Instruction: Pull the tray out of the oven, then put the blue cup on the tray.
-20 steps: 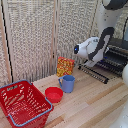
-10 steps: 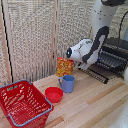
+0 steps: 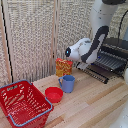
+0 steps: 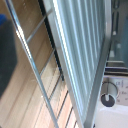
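Observation:
The black and silver oven (image 3: 117,47) stands at the exterior view's right with its ribbed door (image 3: 97,73) folded down. The tray (image 3: 111,60), a rack of thin bars, lies just above the door. My gripper (image 3: 91,63) is at the tray's near corner, its fingers hidden behind the white wrist. The wrist view is a blurred close-up of metal bars (image 4: 35,75) over the wooden table, with an oven knob (image 4: 107,98) in it. The blue cup (image 3: 67,83) stands upright on the table, well apart from the gripper, towards the exterior view's left.
A red bowl (image 3: 53,94) sits beside the cup. A red basket (image 3: 22,103) fills the near left corner in the exterior view. An orange box (image 3: 63,66) stands behind the cup, against a slatted screen (image 3: 35,40).
My wrist has moved towards the exterior view's left and slightly down, away from the oven body. The cup, bowl and basket have stayed put.

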